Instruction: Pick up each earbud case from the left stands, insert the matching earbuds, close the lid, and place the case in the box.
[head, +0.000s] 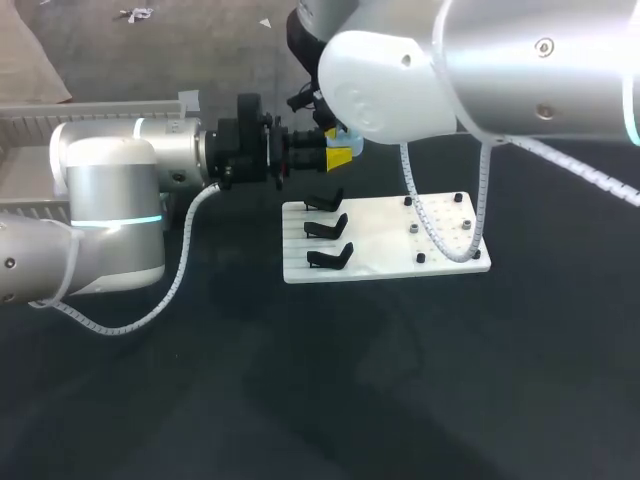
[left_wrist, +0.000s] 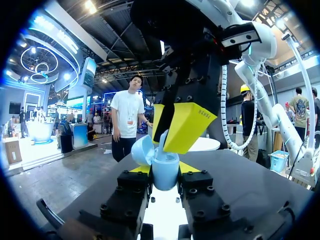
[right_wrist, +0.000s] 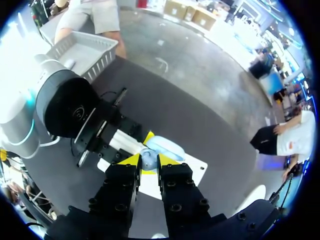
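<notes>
Left wrist view: my left gripper (left_wrist: 164, 171) clamps the open case (left_wrist: 165, 176); my right gripper (right_wrist: 146, 161) blocks its inside, grip unreadable.

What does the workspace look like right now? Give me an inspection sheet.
Surface: dark table with a white board on it.
Job's things: light blue earbud case, lid open, held above the table; three black stands on the board, no case on them; grey box beyond the left arm.
Clutter: nothing seen.
Grippers: left gripper shut on the earbud case; right gripper at the open case, grip unclear.
Cables: right arm's cable hangs in the air above the board; left arm's cable loops low over the table.
Surroundings: busy exhibition hall, people near the table.
</notes>
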